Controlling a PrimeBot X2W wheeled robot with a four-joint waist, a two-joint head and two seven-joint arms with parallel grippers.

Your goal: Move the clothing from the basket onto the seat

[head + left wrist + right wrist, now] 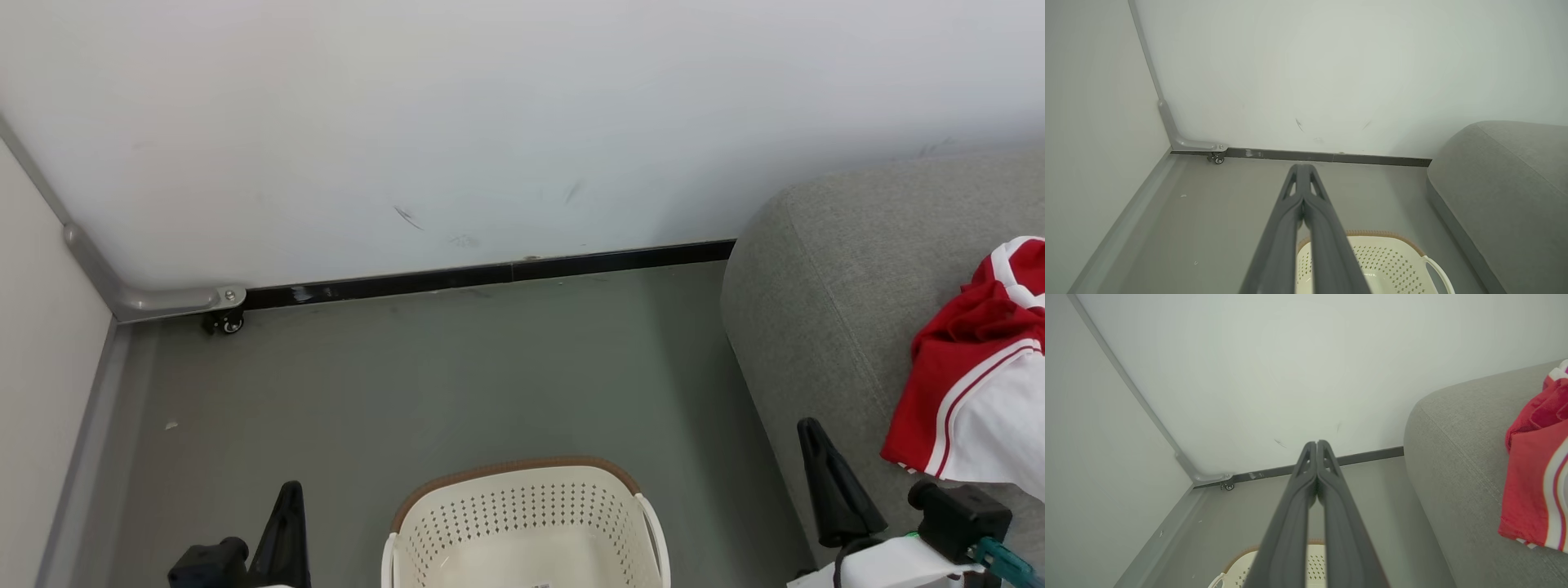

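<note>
Lower left of the head view: left gripper [289, 500], two long dark fingers pressed flat together from base to tip, clenched on nothing, hanging over the grey floor [457, 376] just left of the basket. Bottom centre, between the two arms: small cream-white perforated plastic basket [514, 465] with a brown rim, standing on the floor, near both grippers. No garment on the visible part of its inner wall and bottom; near part cut off by the frame edge, so not confirmable as emptied. Lower right: right gripper [819, 457], likewise clamped tight with no gap between the fingers and nothing held, seen against the side of the seat; contact with the upholstery not determinable. Further right: large grey woven-fabric upholstered seat [816, 310] with a rounded corner. On its top, at the far right: red sports clothing [959, 359] with white trim and stripes, a crumpled heap, long axis running roughly away from the robot, partly cut by the frame edge. Key relation: clothing to the right of both grippers, well apart from the left gripper, near the right gripper; right arm therefore the nearer. Judged from this layout: transfer done or close to done. Before any further pick, check the hidden part of the basket and spread the fingers first.
</note>
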